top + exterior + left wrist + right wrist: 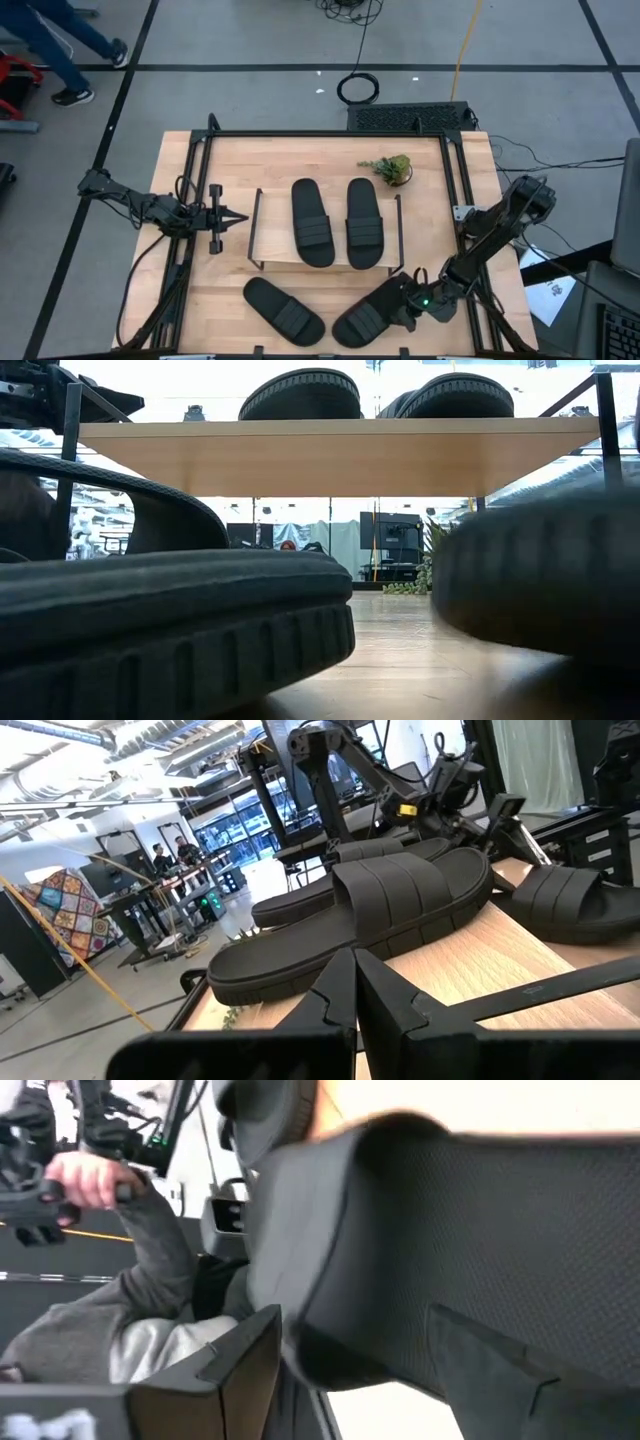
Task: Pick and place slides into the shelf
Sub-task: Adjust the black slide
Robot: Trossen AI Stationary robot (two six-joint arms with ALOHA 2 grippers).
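On the desk's near edge lay two slides, the left one [284, 311] untouched, the right one [372, 314] with the right pincer [413, 297] open around its far end. They looked light, rubbery and bendy, best gripped by an edge or the ribbed strap. Farther off, two slides [337, 222] rested on the shelf [281, 255]. The left pincer [236, 217] waited, fingers pressed together, left of the shelf.

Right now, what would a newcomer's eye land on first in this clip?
Two slides lie side by side on top of the shelf at mid-table. In front of it, the right gripper is open around a third slide, while a fourth lies loose beside it; the left gripper waits left of the shelf.
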